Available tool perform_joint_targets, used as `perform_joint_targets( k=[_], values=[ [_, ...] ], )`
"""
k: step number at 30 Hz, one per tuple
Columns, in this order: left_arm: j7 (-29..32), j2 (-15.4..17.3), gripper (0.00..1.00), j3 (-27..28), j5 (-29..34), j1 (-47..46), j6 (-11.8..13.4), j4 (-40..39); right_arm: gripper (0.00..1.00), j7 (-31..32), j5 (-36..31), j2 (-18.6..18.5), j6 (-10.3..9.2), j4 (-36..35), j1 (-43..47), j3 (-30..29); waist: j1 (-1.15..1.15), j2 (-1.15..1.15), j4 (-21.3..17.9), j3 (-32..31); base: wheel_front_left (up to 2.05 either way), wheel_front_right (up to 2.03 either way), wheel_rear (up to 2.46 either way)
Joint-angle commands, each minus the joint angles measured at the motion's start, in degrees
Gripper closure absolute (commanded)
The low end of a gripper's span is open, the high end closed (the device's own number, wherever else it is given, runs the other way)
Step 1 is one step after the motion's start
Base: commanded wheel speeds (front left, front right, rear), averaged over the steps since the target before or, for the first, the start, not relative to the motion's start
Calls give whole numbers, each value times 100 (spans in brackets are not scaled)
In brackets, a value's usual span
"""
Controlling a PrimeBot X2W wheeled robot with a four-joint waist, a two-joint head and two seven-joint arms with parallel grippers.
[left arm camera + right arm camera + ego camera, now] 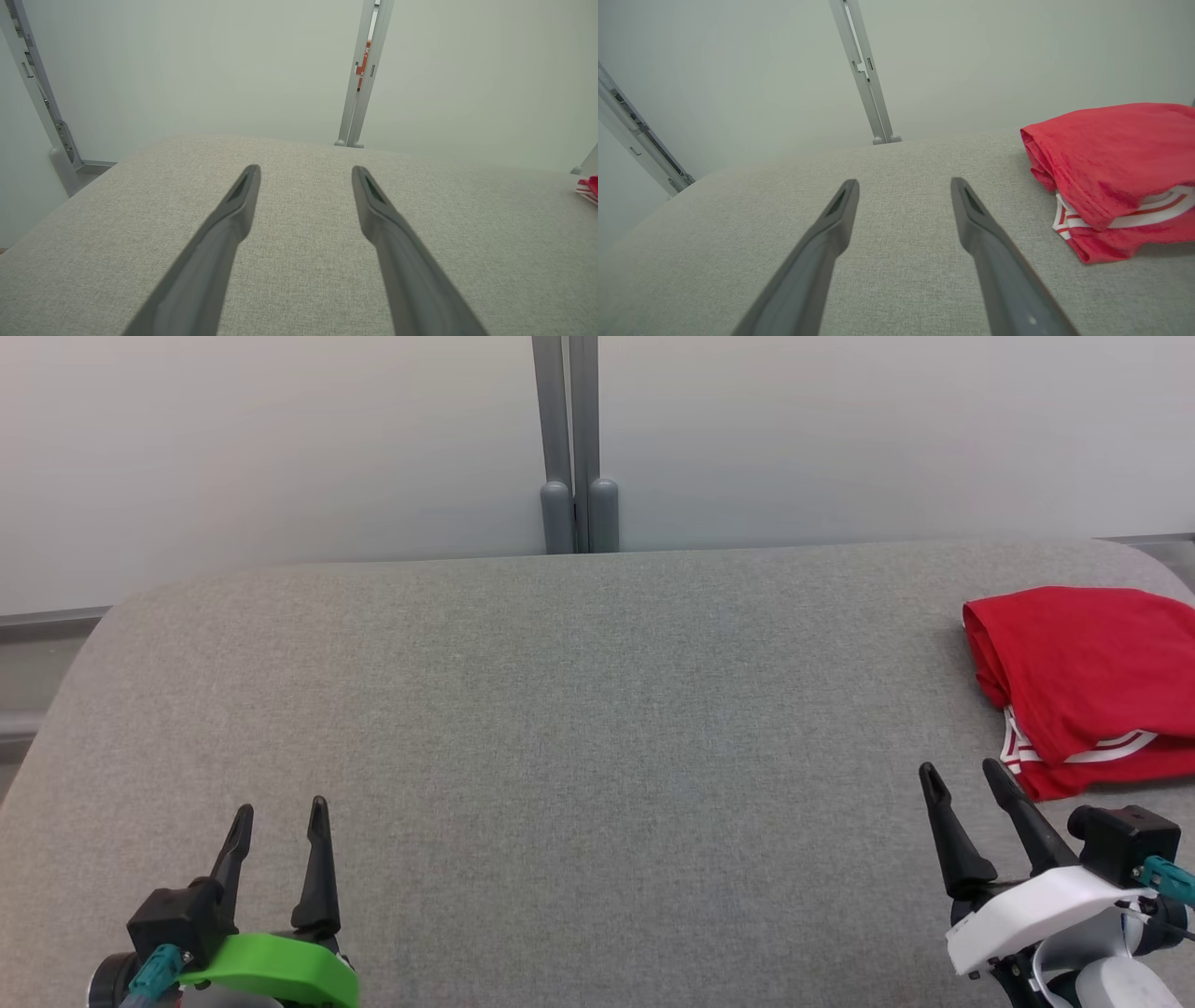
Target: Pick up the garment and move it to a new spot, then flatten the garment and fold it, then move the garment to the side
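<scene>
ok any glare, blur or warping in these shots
head view: flat even light, no glare, folded red cloth garment cropped by the right edge; left wrist view: wide lens tilts the grey metal posts, left pincer blurs toward the bottom edge; right wrist view: faint shadow under the garment

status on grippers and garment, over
Left gripper open, empty. Right gripper open, empty. Red garment folded over, right end of grey surface, untouched. Nothing in between.

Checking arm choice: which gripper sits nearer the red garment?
The right gripper, with the white mount; the garment lies just beyond it, while the green-mounted left gripper is far away.
</scene>
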Motion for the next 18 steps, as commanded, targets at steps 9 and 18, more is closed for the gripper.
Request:
perform_joint_targets(
  k=[9, 18],
  values=[
    [-44, -98, 0, 131, 248, 98, -98, -14, 0, -42, -110, -33, -6, 21, -118, 79, 1, 0, -34, 30, 0, 0, 0],
    [-44, -184, 0, 248, 392, 124, -174, 23, 0, -60, -117, -49, -6, 135, -274, 48, 1, 0, -51, 63, 0, 0, 0]
  ],
)
